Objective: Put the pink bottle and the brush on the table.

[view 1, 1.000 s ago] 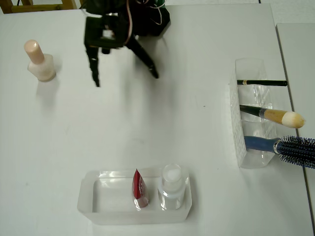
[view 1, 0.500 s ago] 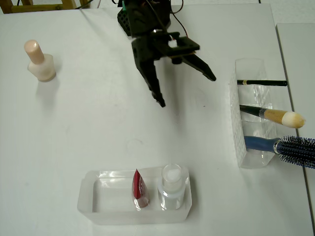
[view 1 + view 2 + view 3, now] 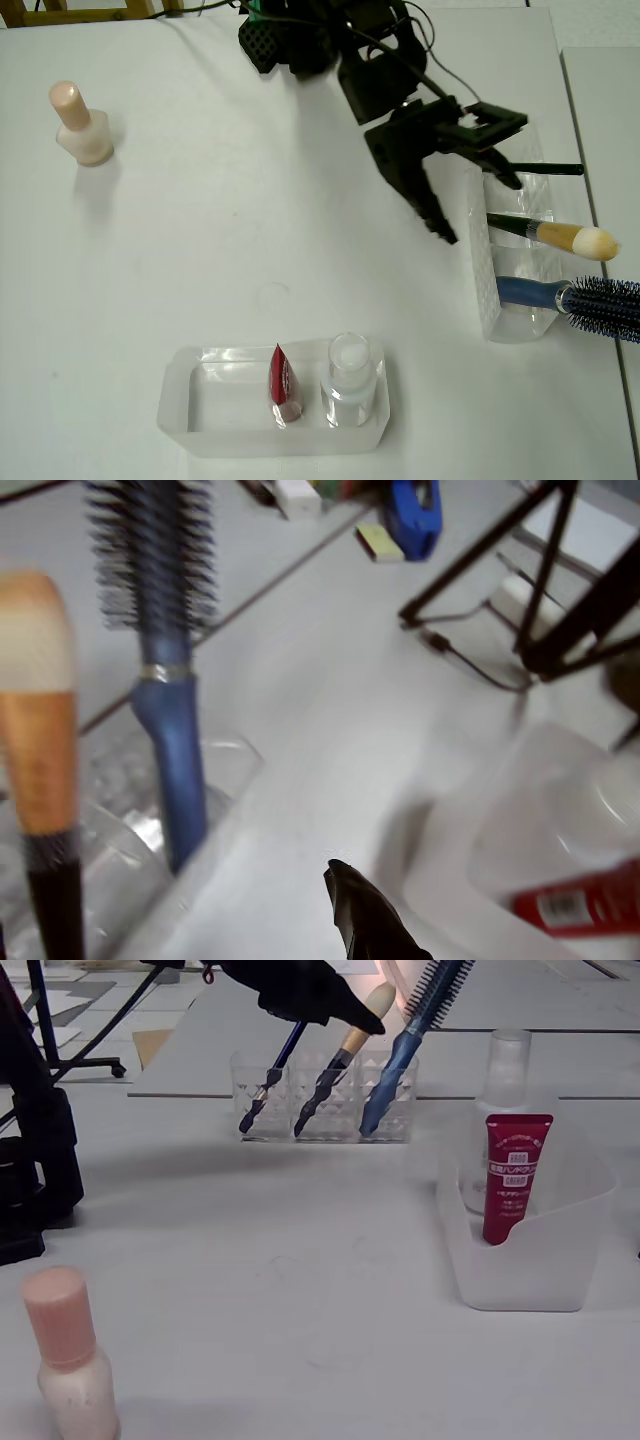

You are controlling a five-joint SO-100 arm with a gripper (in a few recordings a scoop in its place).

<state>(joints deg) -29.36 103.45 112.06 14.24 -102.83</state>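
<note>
Landmark: clear plastic three-slot holder at the right edge of the large plain white table.

Black two-finger gripper above the holder's upper part in the overhead view, fingers spread wide apart, nothing between them; one fingertip just left of the holder wall, the other over its top slot. In the fixed view, gripper hanging above the holder, close to the brush tips.

Slim makeup brush with black handle, gold-tan ferrule and cream bristle tip leaning in the holder's middle slot, bristles out to the right. Thin black pencil-like stick in the top slot; blue-handled round hairbrush in the bottom slot.

Small pale peach-pink bottle with a narrower cap upright on the table, far left of the holder, well apart from all else.

Clear rectangular tray below-left of the holder, holding a red pointed tube and a clear white-capped bottle side by side.
</note>
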